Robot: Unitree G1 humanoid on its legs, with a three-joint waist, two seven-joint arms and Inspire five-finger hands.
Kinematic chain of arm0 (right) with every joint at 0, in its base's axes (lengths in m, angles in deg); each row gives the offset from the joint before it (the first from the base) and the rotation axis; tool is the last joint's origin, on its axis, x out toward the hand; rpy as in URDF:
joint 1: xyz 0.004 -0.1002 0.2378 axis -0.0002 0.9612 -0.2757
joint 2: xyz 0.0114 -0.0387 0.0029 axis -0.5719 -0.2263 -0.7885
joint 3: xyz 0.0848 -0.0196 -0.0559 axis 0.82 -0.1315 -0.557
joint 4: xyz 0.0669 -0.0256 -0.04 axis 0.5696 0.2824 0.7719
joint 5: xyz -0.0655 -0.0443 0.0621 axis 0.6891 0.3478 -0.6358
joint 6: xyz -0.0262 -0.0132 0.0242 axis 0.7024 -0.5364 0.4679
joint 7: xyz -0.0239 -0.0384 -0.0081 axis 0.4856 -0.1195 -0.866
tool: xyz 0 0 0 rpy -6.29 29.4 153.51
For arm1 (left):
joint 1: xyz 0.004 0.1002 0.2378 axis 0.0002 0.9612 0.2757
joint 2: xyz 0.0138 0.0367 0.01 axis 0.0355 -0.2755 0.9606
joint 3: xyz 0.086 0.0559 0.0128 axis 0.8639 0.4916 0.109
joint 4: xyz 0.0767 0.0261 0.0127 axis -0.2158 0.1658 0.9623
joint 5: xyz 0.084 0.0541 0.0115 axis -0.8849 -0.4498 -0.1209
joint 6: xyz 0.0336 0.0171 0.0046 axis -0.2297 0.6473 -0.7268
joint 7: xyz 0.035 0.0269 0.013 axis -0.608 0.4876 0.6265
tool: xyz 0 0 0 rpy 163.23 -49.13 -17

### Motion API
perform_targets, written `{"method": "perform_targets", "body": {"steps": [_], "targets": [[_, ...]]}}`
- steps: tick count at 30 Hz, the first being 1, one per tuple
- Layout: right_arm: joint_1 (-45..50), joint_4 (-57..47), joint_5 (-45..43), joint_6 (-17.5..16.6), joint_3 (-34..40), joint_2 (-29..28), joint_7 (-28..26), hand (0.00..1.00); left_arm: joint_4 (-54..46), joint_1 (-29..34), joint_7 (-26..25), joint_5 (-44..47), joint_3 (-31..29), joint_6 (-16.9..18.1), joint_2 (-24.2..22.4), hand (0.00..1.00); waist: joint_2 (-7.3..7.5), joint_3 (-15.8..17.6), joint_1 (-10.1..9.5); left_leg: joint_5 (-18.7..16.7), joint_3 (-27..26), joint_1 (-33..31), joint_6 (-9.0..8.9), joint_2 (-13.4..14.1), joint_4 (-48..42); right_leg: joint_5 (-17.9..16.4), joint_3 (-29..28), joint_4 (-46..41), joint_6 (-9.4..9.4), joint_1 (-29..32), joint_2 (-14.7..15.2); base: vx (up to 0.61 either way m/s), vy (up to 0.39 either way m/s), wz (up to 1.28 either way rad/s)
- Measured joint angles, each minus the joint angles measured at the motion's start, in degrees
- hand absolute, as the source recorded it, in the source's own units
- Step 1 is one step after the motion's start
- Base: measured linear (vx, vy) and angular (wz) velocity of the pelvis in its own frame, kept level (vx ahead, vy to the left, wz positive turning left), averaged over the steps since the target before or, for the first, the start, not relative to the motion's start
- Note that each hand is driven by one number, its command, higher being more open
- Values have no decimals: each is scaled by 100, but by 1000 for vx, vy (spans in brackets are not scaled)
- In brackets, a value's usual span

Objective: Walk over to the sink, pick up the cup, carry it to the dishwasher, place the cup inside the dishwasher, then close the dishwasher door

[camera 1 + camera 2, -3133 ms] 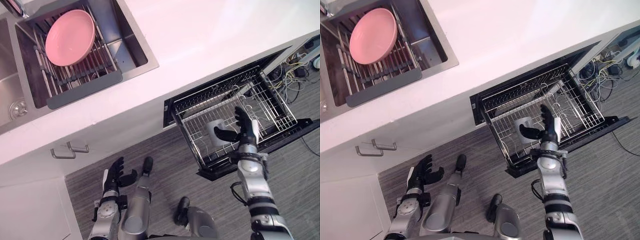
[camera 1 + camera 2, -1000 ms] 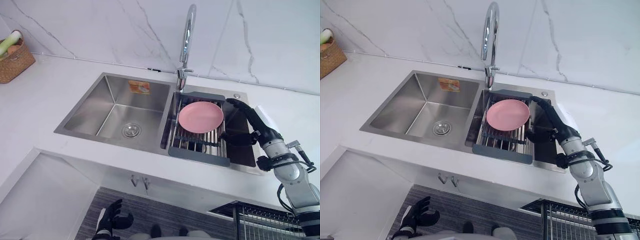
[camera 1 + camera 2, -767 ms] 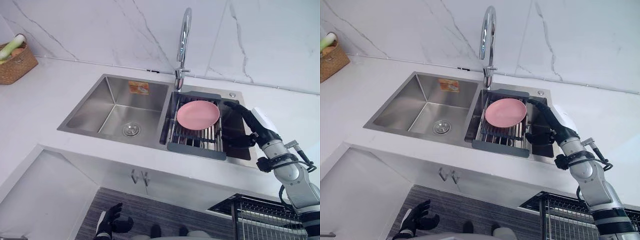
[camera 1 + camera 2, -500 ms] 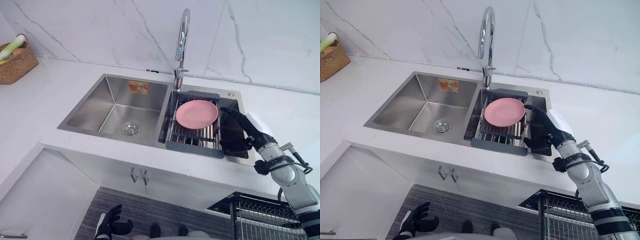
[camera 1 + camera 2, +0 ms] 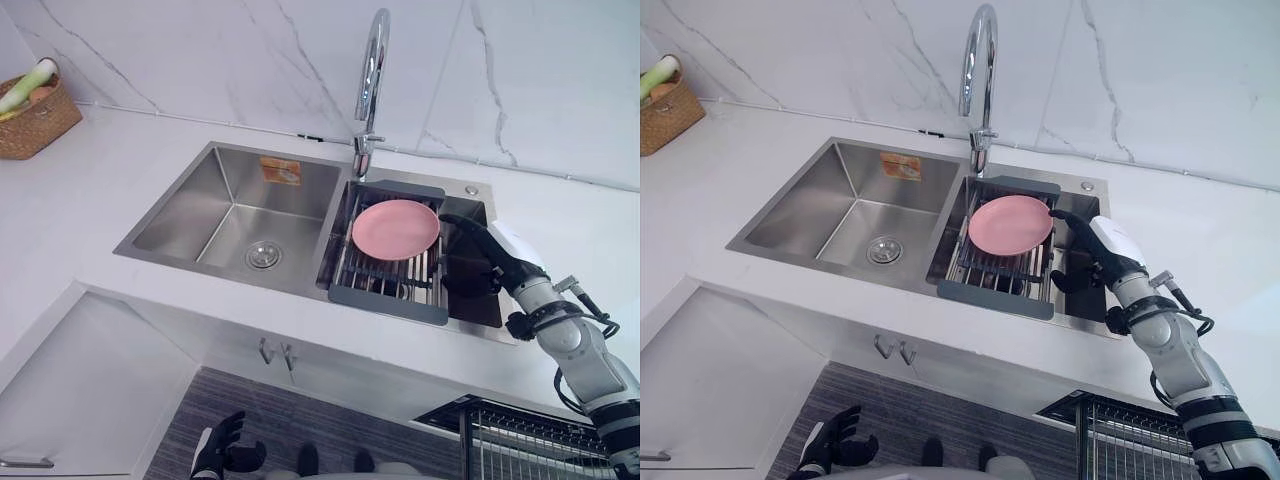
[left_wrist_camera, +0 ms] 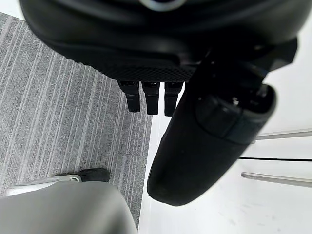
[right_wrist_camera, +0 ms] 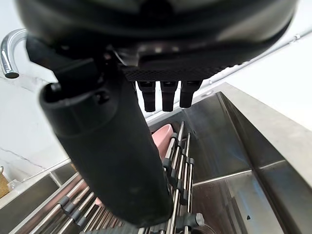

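My right hand (image 5: 490, 262) is open, fingers straight, reaching over the right end of the sink's right basin (image 5: 478, 300). It is beside a grey dish rack (image 5: 385, 305) and touches nothing. A pink plate (image 5: 395, 228) leans on that rack. The right wrist view looks past the straight fingers (image 7: 163, 97) at the rack bars (image 7: 178, 170) and the plate's edge (image 7: 161, 136). My left hand (image 5: 222, 452) hangs low over the grey floor, open and holding nothing. A corner of the pulled-out dishwasher rack (image 5: 520, 440) is at the lower right.
A tall chrome faucet (image 5: 370, 70) rises behind the sink. The left basin (image 5: 240, 215) has a drain. A wicker basket with a leek (image 5: 35, 105) stands at the counter's far left. White cabinet doors with handles (image 5: 275, 352) lie below the counter.
About three seconds ago the view looked down on the open dishwasher, a white cup in its rack by my right hand. Over the last second that hand sank slightly toward the basin.
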State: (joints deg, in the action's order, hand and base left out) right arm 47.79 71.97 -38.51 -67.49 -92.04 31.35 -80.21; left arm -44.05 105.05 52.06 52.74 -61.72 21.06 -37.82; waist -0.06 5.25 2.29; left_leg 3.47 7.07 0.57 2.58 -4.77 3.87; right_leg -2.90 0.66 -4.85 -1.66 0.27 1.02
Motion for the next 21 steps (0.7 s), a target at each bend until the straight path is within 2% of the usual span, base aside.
{"method": "perform_targets", "body": {"steps": [11, 21], "targets": [[-138, 186, 206, 134, -54, -9, 139, 90, -3, -19, -84, 1, 0, -1, -8, 90, 8, 5, -85, 54, 75, -132, -3, 2, 7, 17, 84, 15, 28, 99, -1, 13, -7, 3], [-155, 161, 392, 184, -53, -100, 228, 90, -22, -18, -104, 0, -9, -1, -16, 90, 16, 11, -82, 93, 92, -105, 27, 7, 15, 18, 95, 14, 28, 72, -6, 15, -8, 1]]}}
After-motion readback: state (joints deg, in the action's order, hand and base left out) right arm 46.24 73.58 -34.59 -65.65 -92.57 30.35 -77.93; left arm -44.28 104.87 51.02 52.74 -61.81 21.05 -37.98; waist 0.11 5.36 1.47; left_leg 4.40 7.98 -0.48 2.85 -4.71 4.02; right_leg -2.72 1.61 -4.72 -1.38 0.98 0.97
